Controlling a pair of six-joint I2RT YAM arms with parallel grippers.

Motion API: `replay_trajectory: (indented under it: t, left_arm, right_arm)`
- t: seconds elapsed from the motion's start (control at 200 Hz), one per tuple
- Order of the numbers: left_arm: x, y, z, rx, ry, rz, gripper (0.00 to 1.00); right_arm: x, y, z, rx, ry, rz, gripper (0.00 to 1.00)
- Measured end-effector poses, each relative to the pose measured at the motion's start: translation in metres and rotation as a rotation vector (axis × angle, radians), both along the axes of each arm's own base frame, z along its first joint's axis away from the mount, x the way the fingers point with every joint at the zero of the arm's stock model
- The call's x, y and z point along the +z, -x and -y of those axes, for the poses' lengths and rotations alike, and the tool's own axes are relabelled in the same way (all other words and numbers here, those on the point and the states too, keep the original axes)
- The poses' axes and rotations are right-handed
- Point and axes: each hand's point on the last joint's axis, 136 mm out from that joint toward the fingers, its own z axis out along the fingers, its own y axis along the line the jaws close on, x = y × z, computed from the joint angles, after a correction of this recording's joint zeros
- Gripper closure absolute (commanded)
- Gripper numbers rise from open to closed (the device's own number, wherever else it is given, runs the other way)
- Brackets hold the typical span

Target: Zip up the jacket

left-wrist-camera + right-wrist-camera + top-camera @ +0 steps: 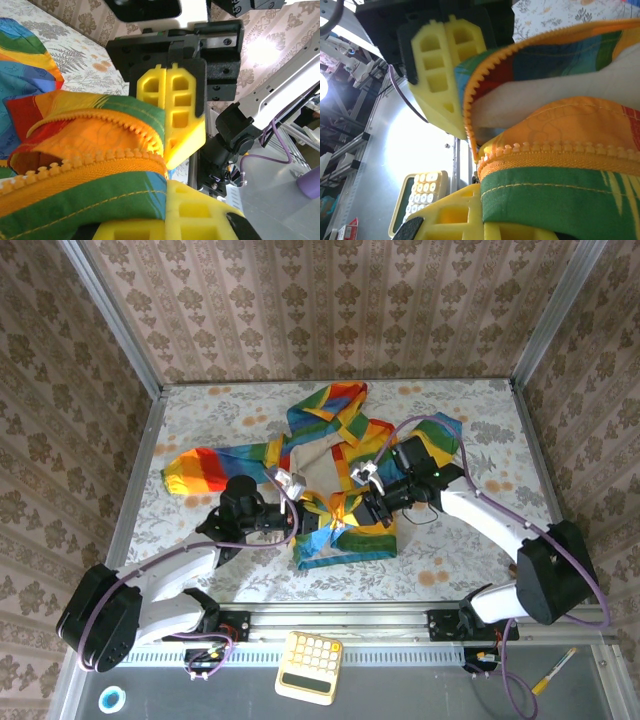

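The jacket (322,445) lies open mid-table. My left gripper (168,167) and right gripper (470,150) each pinch its hem beside the orange zipper (100,161). Teeth aren't joined, so basically all the zipping's left.

Top view looks down from above the table's (450,550) near edge toward its far edge; both wrist views, very near, share the jacket's (335,410) orange zipper (100,160).
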Motion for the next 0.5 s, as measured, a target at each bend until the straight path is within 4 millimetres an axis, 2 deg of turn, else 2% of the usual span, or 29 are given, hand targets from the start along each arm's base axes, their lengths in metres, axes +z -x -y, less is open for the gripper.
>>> replay_trajectory:
  t: [0.5]
  left_arm:
    - [-0.0006, 0.0037, -0.0003, -0.019, 0.002, -0.004, 1.0]
  right_arm:
    - [0.0043, 0.002, -0.0009, 0.007, -0.01, 0.014, 1.0]
